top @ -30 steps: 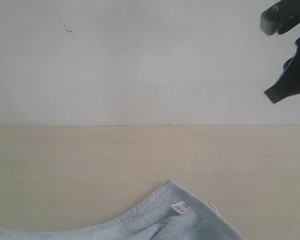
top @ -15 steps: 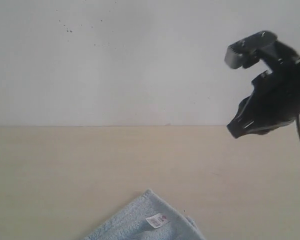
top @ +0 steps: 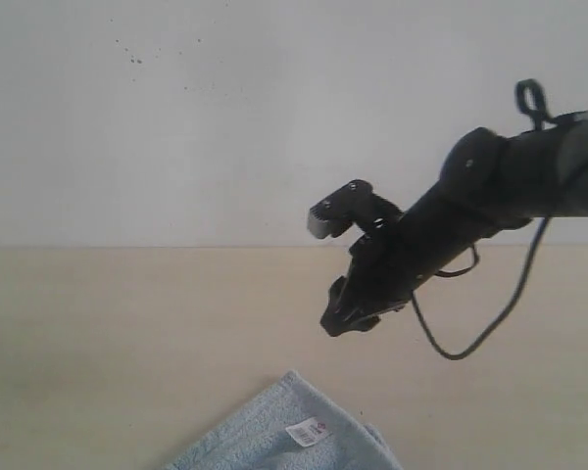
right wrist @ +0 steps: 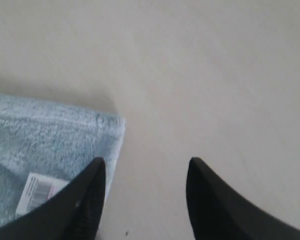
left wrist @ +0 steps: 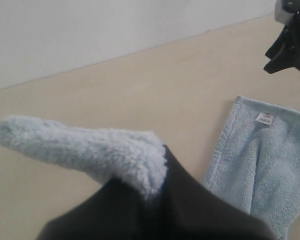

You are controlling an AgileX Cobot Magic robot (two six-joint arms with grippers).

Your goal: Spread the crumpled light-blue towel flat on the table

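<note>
- Pale beige wood-look table [top: 127,333] fills the lower half of the exterior view, backed by one plain white wall [top: 225,127] with a few dark specks
- One light-blue terry towel [top: 274,441] lies at the near edge of the table; in the exterior view only a single corner of it shows, lying flat
- One small white label [top: 307,431] sits on the towel near that corner
- Left gripper [left wrist: 157,192] is clenched on a bunched part of the towel, and one fluffy roll of cloth [left wrist: 85,145] sticks out past it over the tabletop
- Beside that roll, the left wrist view shows a flat stretch of the same towel resting on the table
- Right gripper [right wrist: 145,161] is released: its two dark fingers [right wrist: 85,205] stand apart, with bare table between them and nothing held
- It hangs above the table just beyond the labelled corner, not touching the cloth
- One black cable [top: 470,348] loops beneath the right arm [top: 500,181]
</note>
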